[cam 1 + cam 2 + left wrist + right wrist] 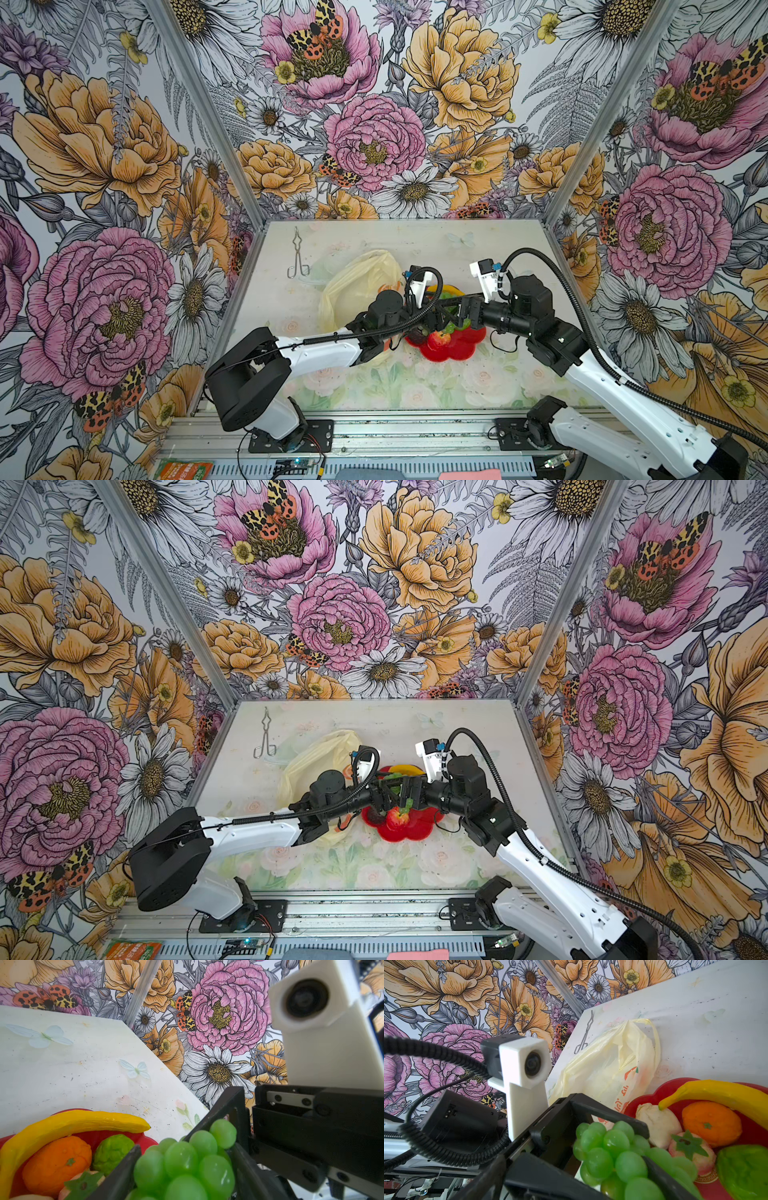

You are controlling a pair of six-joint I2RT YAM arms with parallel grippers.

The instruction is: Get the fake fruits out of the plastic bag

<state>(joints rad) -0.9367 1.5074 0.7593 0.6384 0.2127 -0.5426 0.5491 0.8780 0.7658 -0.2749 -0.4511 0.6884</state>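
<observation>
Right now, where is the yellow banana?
In a top view the banana lies on the far edge of the red plate, right of the plastic bag; the left wrist view shows it curving beside the orange.

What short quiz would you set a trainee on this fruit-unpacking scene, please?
1. True or false: the banana lies on the red plate.
2. Which fruit sits between the fingers of the left pincer? A pear, B grape bunch, C lemon.
3. Name the metal tool lying to the far left of the plastic bag.
Key: 1 true; 2 B; 3 tongs.
</observation>
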